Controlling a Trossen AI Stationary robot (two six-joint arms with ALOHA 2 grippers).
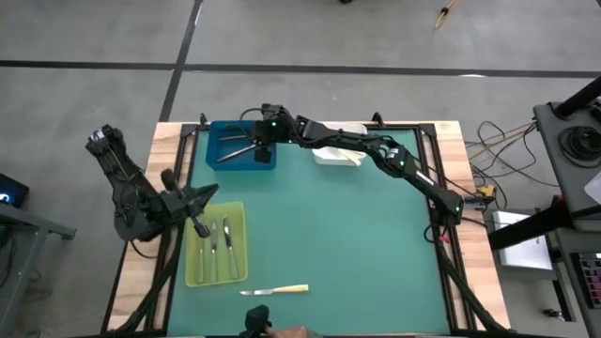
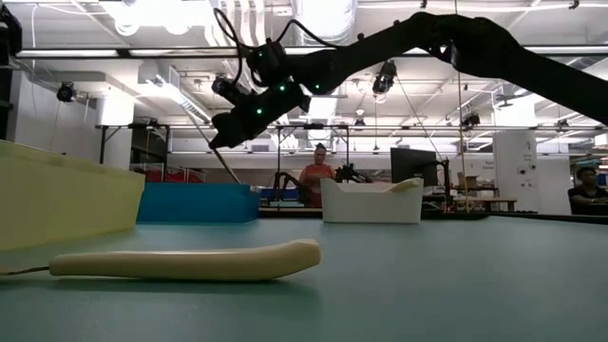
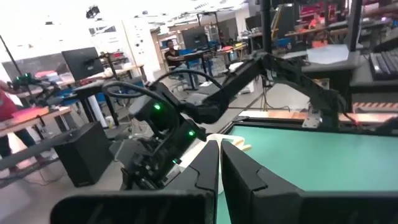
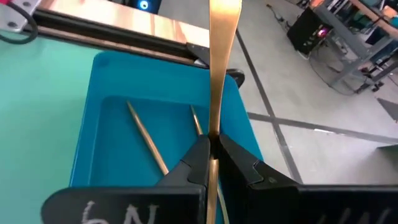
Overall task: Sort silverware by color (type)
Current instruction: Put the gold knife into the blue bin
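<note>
My right gripper (image 1: 262, 141) reaches across to the blue tray (image 1: 218, 161) at the far left and is shut on a slim grey metal utensil (image 4: 222, 56) above it. Two more metal utensils (image 4: 148, 138) lie on that tray's floor. The yellow-green tray (image 1: 238, 211) at the near left holds three grey utensils (image 1: 213, 246). A knife with a pale yellow handle (image 1: 289, 289) lies flat on the mat near the table's near edge, large in the low view (image 2: 190, 261). My left gripper (image 1: 201, 223) waits shut over the yellow-green tray's left side. My right gripper pinches the metal utensil's slim shaft (image 4: 214, 127) between its two fingers, the shaft running crosswise to the fingers and out above and below their tips. In the low view the utensil (image 2: 226, 160) slants down below the gripper toward the blue tray; its lower end is hidden behind the tray wall.
A white tray (image 1: 338, 155) with a pale-handled piece in it sits right of the blue tray at the far edge. Open green mat (image 1: 357, 244) fills the middle and right of the table. People stand in the room beyond the far edge.
</note>
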